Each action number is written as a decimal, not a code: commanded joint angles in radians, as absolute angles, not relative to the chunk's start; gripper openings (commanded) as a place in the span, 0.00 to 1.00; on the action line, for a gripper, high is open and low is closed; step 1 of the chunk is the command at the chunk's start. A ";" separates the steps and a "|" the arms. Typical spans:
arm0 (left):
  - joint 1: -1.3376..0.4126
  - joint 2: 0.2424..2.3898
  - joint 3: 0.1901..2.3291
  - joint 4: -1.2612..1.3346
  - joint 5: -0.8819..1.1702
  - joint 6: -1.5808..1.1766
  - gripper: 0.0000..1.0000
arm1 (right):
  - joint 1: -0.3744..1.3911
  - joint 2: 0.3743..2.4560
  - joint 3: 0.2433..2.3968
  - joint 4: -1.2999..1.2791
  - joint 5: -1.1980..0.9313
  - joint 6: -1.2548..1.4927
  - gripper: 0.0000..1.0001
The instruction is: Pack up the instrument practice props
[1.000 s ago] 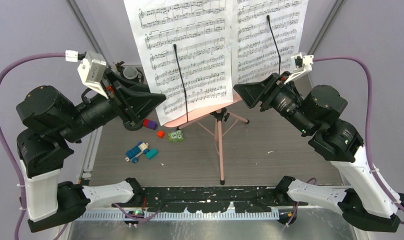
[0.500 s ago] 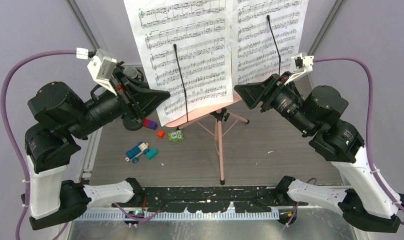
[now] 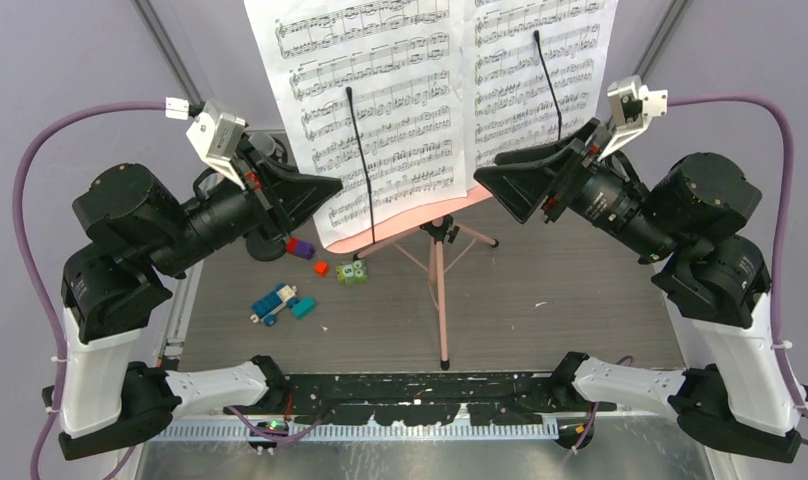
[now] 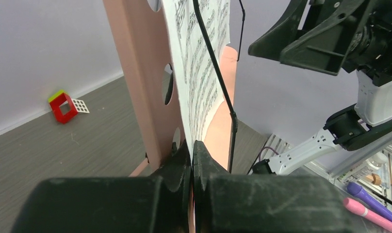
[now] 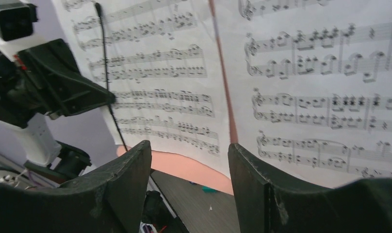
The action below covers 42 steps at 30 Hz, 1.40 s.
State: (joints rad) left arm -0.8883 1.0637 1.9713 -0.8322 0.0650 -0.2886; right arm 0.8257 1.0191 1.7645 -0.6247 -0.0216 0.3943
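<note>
The pink tripod music stand stands mid-table, and its desk carries two white sheet-music pages, left and right, each under a black wire holder. My left gripper is shut on the left page's lower left edge. In the left wrist view the jaws pinch that page just in front of the perforated desk. My right gripper hangs open before the right page's lower left corner, touching nothing. Between its fingers I see the desk lip. The microphone is mostly hidden behind my left arm; its black round base shows.
Small toy blocks lie left of the stand: purple, red, green, blue-white and teal. Another red-green block sits behind the stand by the wall. The tripod's legs spread toward the near edge.
My left gripper moved right to the left page's edge and shut on it. The right arm rose and shifted slightly right, its jaws staying open.
</note>
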 commanded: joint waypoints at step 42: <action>-0.890 1.041 1.930 -0.756 0.039 -0.290 0.00 | 1.009 1.442 2.116 -0.394 -0.337 0.545 0.39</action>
